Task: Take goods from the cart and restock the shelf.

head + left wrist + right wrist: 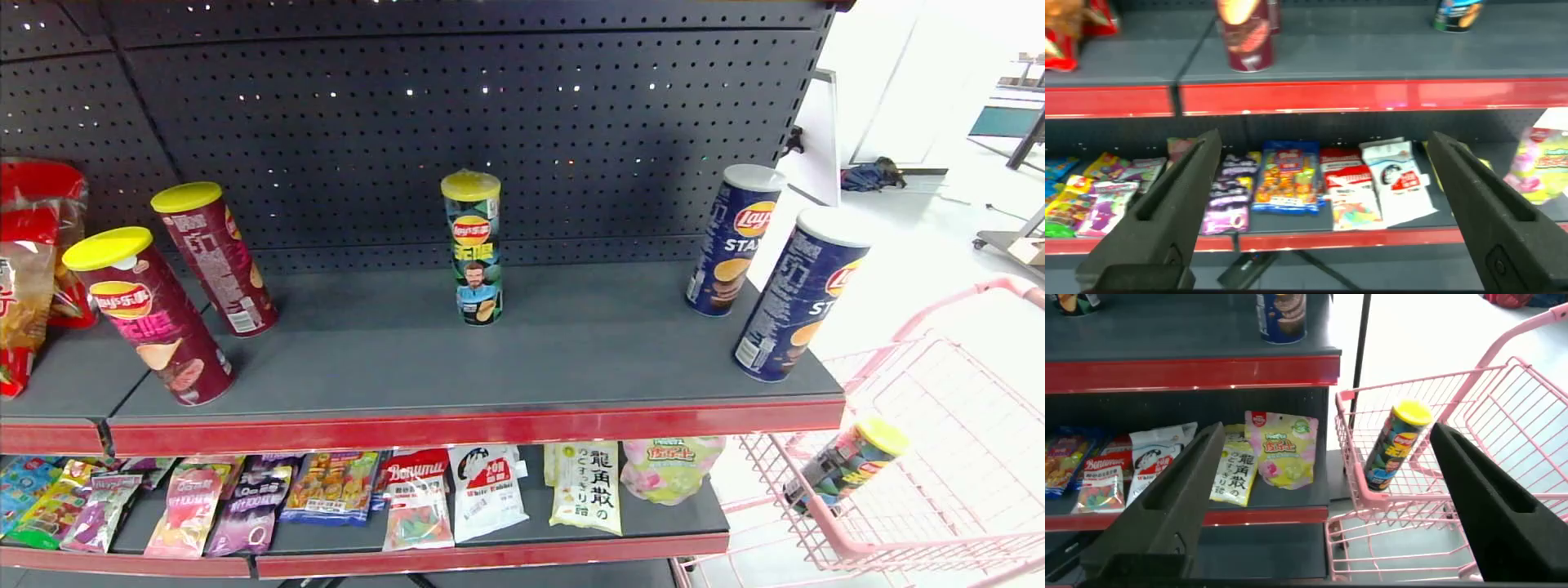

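Spread wide, my left end effector (1323, 139) has its two dark fingers (1167, 204) well apart and faces the front of the shelving. Between them I see snack packets (1290, 180) lying in a row on the lower shelf (1315, 238), under the red lip of the upper shelf (1372, 94). My right end effector (1327, 429) is just as wide and faces the right end of the shelving, where the pink cart (1404, 382) stands just beside it.

One yellow-lidded can (1398, 447) is in the cart. It leans tilted against the wire wall, lid uppermost, near the corner closest to the shelving. From the head view the same can (845, 465) sits lower than the upper shelf (490, 376) and off its right end.

On that shelf a green can (473, 249) stands alone in the middle, toward the pegboard back. Two maroon cans with yellow lids stand at the left, one (159, 314) near the front edge and one (214, 257) behind it. Two blue cans with white lids stand at the right, one (800, 294) at the front corner and one (733, 241) farther back. Red bags (33, 269) fill the neighbouring section at the far left. A pale green pouch (1280, 449) lies at the right end of the lower shelf.
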You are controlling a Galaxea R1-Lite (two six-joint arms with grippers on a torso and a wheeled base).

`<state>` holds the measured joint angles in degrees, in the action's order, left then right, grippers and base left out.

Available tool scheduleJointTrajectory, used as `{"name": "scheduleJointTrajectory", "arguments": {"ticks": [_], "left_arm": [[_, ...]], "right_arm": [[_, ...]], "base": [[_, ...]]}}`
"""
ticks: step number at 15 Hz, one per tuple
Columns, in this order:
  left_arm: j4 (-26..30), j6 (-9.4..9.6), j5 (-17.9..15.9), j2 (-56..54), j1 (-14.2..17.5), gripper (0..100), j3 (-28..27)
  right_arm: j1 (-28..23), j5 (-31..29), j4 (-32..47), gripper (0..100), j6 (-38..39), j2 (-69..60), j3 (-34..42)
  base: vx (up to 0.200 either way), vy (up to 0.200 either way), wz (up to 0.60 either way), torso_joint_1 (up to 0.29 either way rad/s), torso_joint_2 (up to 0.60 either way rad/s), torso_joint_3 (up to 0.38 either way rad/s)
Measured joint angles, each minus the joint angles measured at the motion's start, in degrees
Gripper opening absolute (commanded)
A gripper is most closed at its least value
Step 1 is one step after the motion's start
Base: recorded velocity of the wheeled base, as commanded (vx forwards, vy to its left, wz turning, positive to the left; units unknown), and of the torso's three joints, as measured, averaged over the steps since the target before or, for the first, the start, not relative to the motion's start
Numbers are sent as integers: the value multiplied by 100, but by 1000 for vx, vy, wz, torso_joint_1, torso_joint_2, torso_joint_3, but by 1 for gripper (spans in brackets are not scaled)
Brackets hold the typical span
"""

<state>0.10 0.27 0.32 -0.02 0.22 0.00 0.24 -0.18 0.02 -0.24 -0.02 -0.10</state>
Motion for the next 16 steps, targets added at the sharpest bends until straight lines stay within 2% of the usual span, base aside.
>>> {"name": "scheduleJointTrajectory", "arguments": {"ticks": [7, 10, 16], "left_arm": [[0, -2, 0, 0, 2, 100, 0], [-2, 0, -2, 0, 9, 100, 0], [-2, -2, 0, 0, 2, 100, 0]], "right_arm": [[0, 2, -2, 100, 0, 0, 0], [5, 0, -2, 100, 4, 0, 0], [6, 0, -5, 100, 13, 0, 5]], "base": [[0, -200, 0, 4, 0, 4], [0, 0, 0, 0, 0, 0], [0, 0, -600, -1, 2, 1]]}}
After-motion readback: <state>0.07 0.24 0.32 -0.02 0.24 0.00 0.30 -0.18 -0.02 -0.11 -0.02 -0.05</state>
